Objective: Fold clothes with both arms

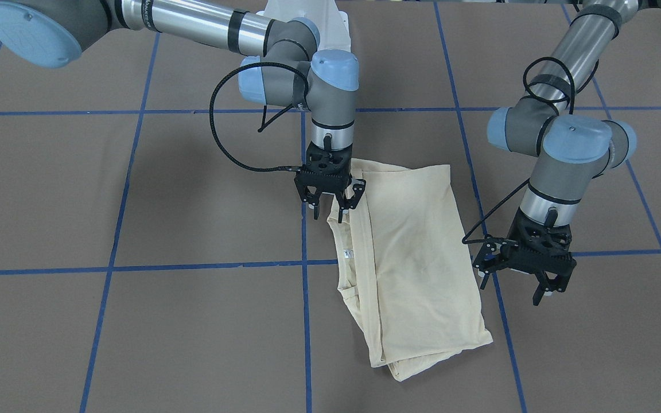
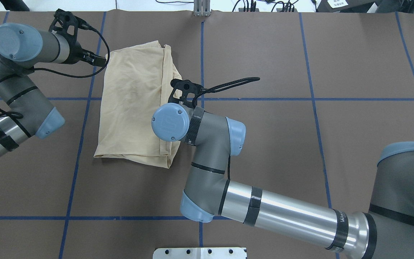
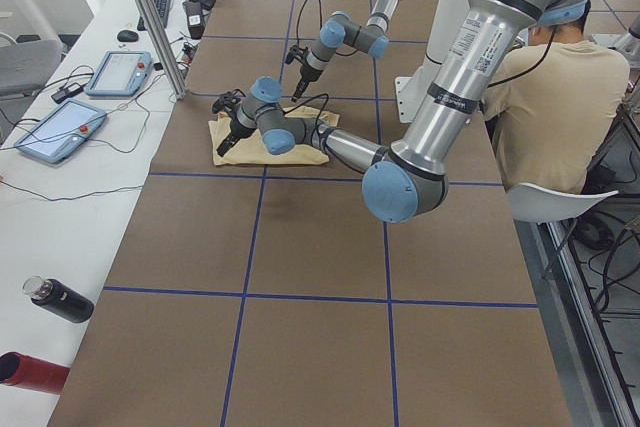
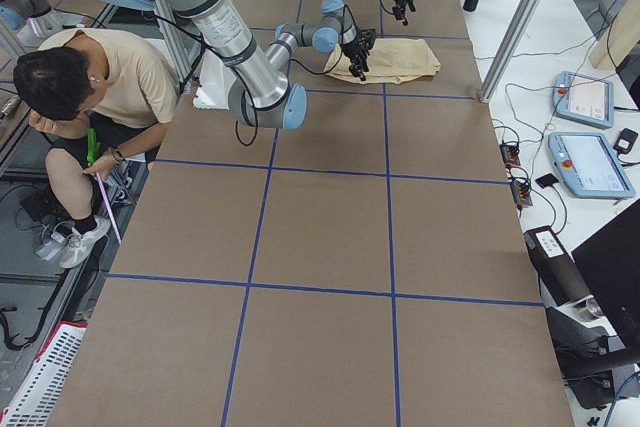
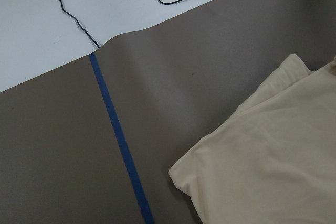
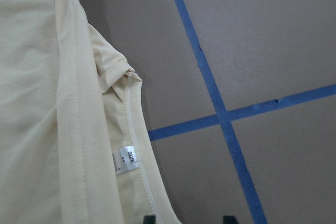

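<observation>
The folded T-shirt (image 1: 416,258) lay flat on the brown table (image 1: 135,344) just beside the blue tape crossing (image 1: 306,263), on the robot's left of it. One taped line ran under the cloth. Its collar edge was the side nearest the crossing, with the small white neck label (image 6: 125,159) turned up there.

The right gripper (image 1: 327,215) hung over that collar edge, a little toward the robot from the crossing. Its fingers were spread with nothing between them. In the wrist view one tip sat over the collar edge and the other over bare table. It seemed to hover clear of the cloth, though no view settled that. From overhead, the right arm (image 2: 210,144) reached in over the crossing, and its wrist hid the fingers and part of the shirt's near edge.

The left gripper (image 1: 510,290) stood farther from the crossing, beyond the shirt's opposite edge and apart from it. Its fingers were parted and empty over the table. The left wrist camera caught none of them, only a shirt corner and tape.

Well away from the crossing, a seated person (image 4: 100,77) bent forward behind the white pedestal (image 1: 307,23). On the white bench (image 3: 60,217) across the table from the robot lay two pendants (image 3: 60,132), loose cables, a black bottle (image 3: 60,299) and a red one (image 3: 30,372). A metal post (image 3: 150,17) stood at the table's edge on that side.
</observation>
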